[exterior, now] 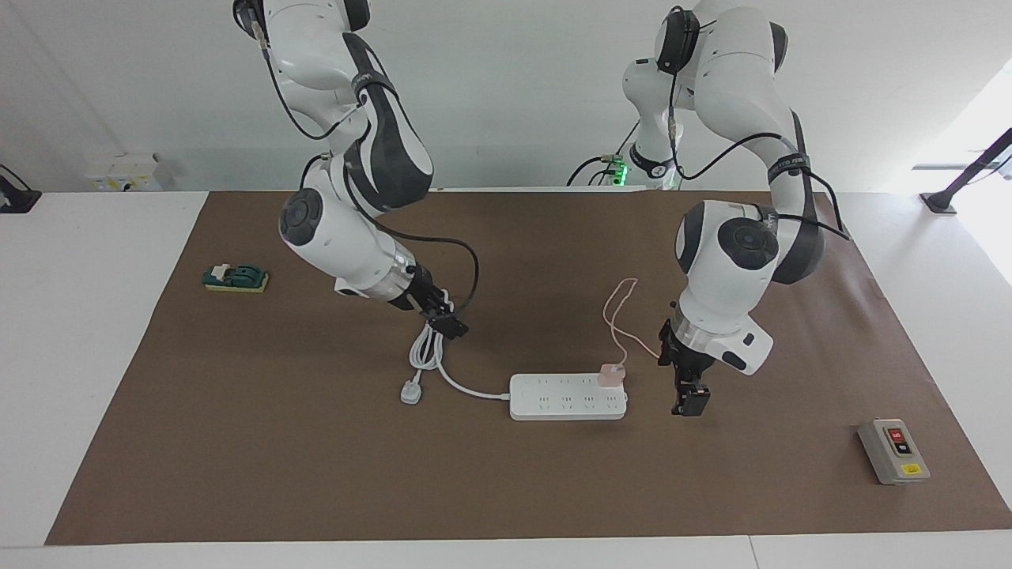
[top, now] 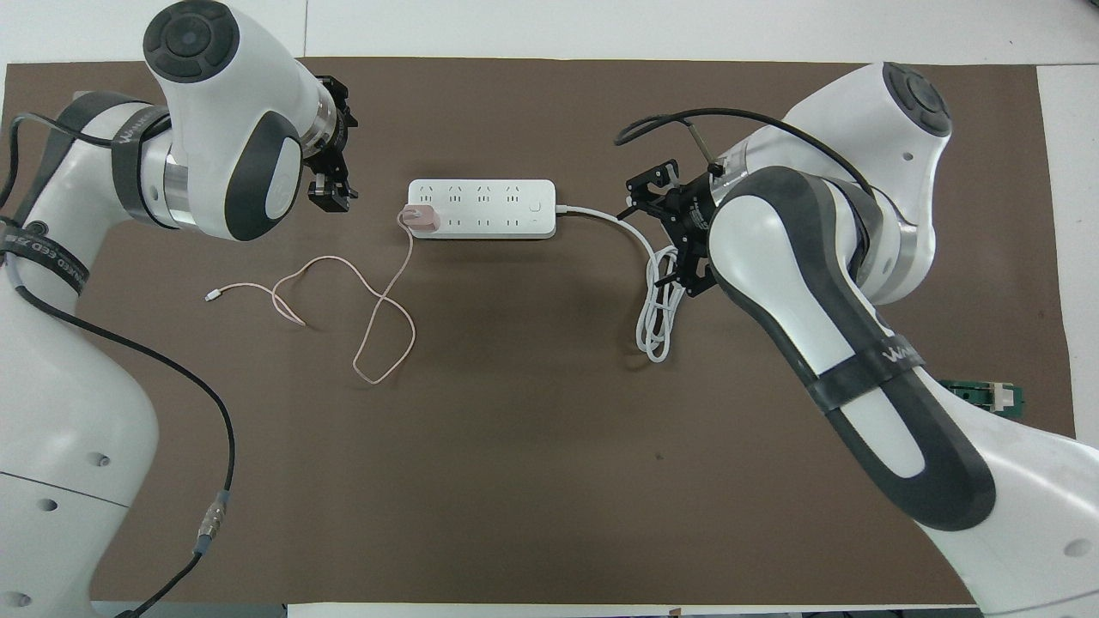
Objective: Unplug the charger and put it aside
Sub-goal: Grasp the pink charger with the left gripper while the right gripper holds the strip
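Bright, even light fills both sharp views, with soft blurred shadows on the brown mat [exterior: 237, 442] beside the power strip [exterior: 568, 397], and window glare whitening the table's left-arm end.

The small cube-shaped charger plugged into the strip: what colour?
Pale pink charger, clearest in the overhead view.
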`<action>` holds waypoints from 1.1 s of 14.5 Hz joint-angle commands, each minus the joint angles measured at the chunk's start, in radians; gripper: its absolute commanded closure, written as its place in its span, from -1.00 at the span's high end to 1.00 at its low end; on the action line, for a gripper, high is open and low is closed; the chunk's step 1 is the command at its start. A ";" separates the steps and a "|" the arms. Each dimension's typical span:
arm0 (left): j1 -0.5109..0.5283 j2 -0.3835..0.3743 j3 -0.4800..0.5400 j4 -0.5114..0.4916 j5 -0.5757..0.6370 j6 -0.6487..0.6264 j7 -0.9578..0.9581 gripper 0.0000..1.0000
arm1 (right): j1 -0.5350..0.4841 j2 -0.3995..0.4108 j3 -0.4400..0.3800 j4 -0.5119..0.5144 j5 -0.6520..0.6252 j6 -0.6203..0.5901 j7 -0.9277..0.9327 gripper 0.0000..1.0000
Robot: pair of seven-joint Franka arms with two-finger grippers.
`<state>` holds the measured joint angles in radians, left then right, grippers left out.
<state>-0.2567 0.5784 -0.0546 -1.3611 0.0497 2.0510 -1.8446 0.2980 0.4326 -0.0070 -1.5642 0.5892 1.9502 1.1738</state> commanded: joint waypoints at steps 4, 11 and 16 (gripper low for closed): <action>-0.065 0.054 0.006 -0.004 0.012 0.003 -0.156 1.00 | 0.042 0.213 -0.004 0.185 0.251 0.061 0.185 1.00; -0.111 0.057 0.006 -0.024 0.015 0.000 -0.220 1.00 | 0.046 0.512 0.001 0.499 0.340 0.061 0.317 1.00; -0.115 0.054 0.006 -0.038 0.015 -0.031 -0.220 1.00 | 0.050 0.561 0.007 0.558 0.340 0.047 0.290 1.00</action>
<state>-0.3529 0.6339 -0.0596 -1.3764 0.0537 2.0384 -2.0393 0.3501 0.9643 -0.0019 -1.0631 0.9115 2.0215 1.4686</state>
